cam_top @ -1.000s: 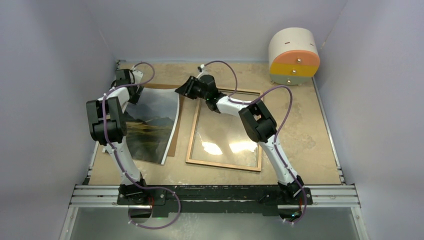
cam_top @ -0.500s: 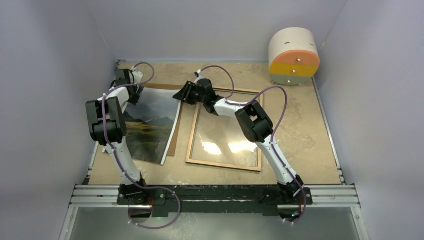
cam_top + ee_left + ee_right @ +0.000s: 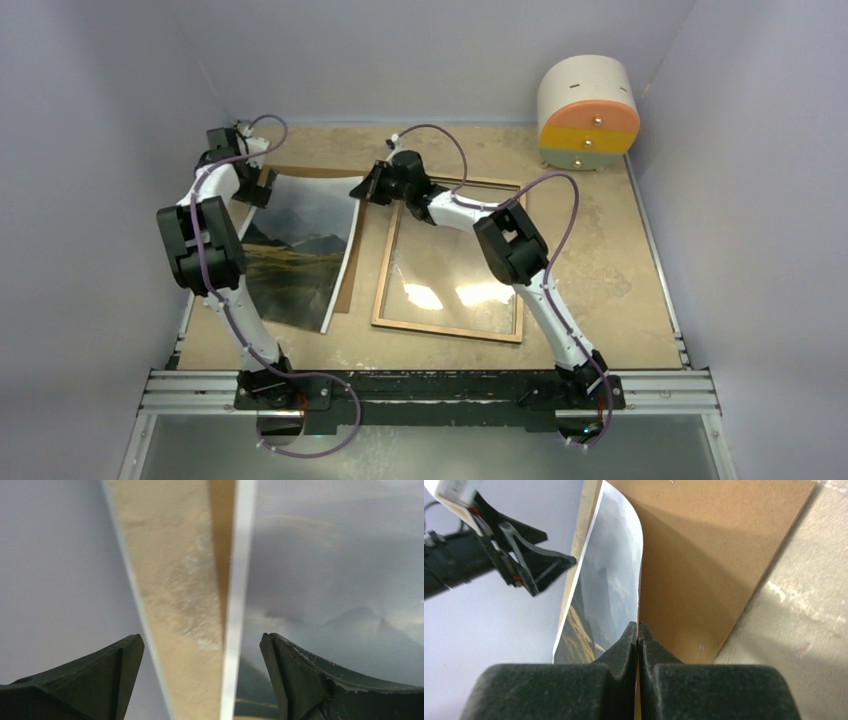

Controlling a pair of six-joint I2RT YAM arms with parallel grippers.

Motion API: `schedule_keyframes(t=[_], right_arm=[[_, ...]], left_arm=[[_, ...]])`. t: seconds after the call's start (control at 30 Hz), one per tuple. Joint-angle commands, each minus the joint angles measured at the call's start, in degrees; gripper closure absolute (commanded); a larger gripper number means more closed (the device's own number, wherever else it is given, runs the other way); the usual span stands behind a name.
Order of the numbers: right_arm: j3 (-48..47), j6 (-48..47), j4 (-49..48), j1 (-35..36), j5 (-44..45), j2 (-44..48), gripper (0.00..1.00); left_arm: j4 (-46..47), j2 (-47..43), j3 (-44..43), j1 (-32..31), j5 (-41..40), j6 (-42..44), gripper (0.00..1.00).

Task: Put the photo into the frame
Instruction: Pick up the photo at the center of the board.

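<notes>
The photo (image 3: 300, 245), a misty mountain print, lies at the left on a brown backing board (image 3: 345, 290). Its far right corner is lifted and curled. My right gripper (image 3: 360, 190) is shut on that edge; the wrist view shows the pads (image 3: 626, 640) pinching the print (image 3: 609, 575) above the board (image 3: 709, 550). My left gripper (image 3: 264, 190) is open at the photo's far left corner. In its wrist view (image 3: 200, 645) the white border (image 3: 239, 580) runs between the fingers, untouched. The frame (image 3: 384, 270) lies with the table showing through its clear pane, right of the photo.
A round white, orange and yellow drawer unit (image 3: 588, 112) stands at the back right. The grey side wall (image 3: 55, 570) is close to my left gripper. The left gripper also shows in the right wrist view (image 3: 560, 546).
My left arm has moved slightly up and left toward the wall, and its gripper still sits at the photo's far left corner. My right gripper has now closed on the lifted edge, shifted slightly.
</notes>
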State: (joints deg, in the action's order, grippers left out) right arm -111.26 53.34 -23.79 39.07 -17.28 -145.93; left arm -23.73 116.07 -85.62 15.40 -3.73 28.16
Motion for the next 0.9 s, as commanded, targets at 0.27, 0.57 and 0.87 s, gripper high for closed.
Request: schedule_keyframes(t=[0.27,0.57,0.87], right_arm=[[15.16,-9.38,11.47,-9.46,-11.22,39.67,1.00],[-0.46,-27.63,60.68,-21.09,21.97,60.23,1.00],[-5.62,-35.06,69.05,-21.01,37.60,68.59,1.00]], left_arm=[[-12.83,-16.12,-7.63,1.64,10.78,-3.01,0.01],[-12.29,-18.16,-6.16,1.56,14.13,-6.78,0.00],[-12.19,-19.23,-4.24,1.51,15.81,-6.47,0.00]])
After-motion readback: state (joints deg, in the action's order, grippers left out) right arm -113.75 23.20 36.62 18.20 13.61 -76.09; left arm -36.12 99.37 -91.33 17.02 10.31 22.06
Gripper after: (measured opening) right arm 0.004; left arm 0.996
